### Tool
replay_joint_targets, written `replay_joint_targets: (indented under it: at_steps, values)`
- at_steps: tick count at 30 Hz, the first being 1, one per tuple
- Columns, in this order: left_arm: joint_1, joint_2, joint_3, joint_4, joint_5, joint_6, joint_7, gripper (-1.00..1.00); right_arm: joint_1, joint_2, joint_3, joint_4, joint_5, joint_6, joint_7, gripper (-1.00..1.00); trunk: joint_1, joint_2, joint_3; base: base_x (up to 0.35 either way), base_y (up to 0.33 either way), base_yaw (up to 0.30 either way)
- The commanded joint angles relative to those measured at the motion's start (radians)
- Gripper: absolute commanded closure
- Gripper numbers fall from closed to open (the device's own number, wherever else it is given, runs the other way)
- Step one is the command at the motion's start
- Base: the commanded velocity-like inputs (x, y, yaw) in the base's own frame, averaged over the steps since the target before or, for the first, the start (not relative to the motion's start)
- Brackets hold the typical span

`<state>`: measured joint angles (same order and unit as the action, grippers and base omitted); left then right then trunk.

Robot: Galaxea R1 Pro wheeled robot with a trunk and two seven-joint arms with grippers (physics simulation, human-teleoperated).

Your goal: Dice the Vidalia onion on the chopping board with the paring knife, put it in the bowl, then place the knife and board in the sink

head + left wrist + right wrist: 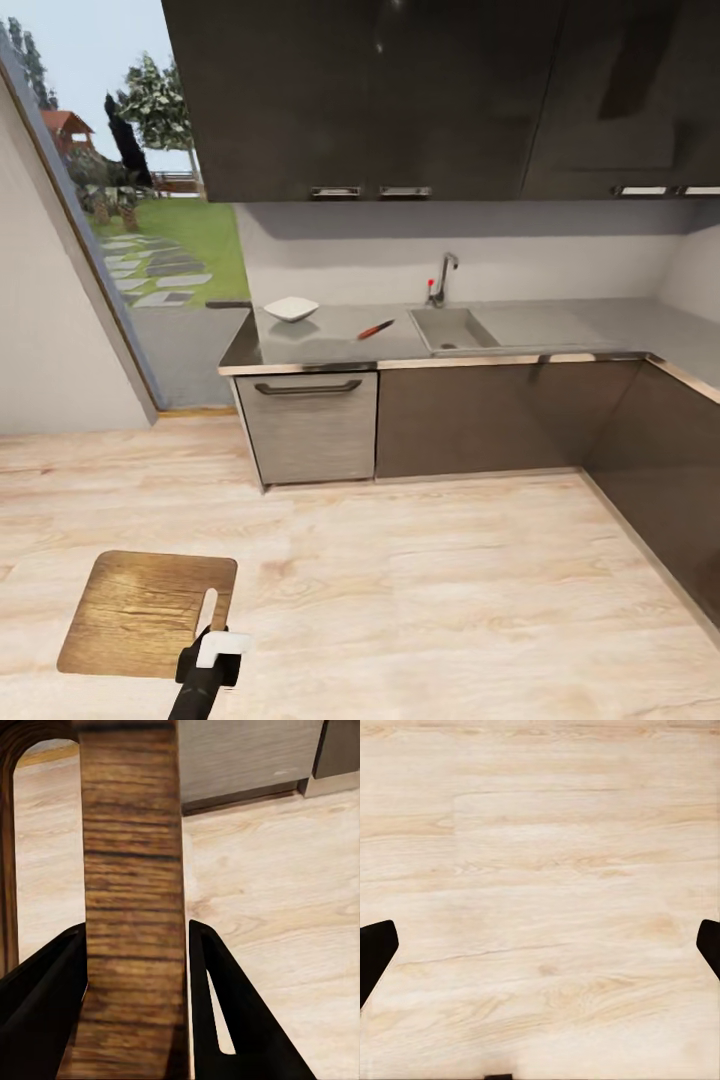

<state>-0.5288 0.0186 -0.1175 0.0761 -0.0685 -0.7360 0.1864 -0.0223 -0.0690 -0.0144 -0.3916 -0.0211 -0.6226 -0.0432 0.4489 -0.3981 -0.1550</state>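
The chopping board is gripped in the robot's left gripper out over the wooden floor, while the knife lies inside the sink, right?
Not quite. The head view shows the paring knife lying on the countertop beside the sink, not in it. The chopping board is indeed in the left gripper.

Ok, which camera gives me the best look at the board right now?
Head view: the whole board shows, held at its edge by the left hand above the floor. The left wrist view has a close strip of it between the fingers. The right wrist view looks at floor.

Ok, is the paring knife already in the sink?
No, the paring knife lies on the countertop, between the bowl and the sink.
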Motion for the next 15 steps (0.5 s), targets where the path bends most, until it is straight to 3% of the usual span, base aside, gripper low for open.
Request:
replay_joint_targets:
  at_steps: [1, 6, 15]
  values:
    - [-0.002, 0.0, -0.005, 0.004, -0.004, -0.005, 0.011, 1.0, -0.001, 0.0, 0.001, 0.0, -0.002, -0.004, -0.001, -1.0, 0.001, -0.002, -0.002, 0.319, 0.104, 0.0]
    - [-0.002, 0.0, -0.005, 0.004, -0.004, -0.005, 0.011, 1.0, -0.001, 0.0, 0.001, 0.0, -0.002, -0.005, -0.001, -1.0, 0.001, -0.002, -0.002, 0.317, 0.037, 0.143]
    - [-0.002, -0.002, -0.005, 0.004, -0.004, -0.003, 0.011, 1.0, -0.001, 0.0, 0.001, 0.0, -0.002, -0.004, -0.001, -1.0, 0.001, -0.002, -0.002, 0.317, -0.12, 0.043]
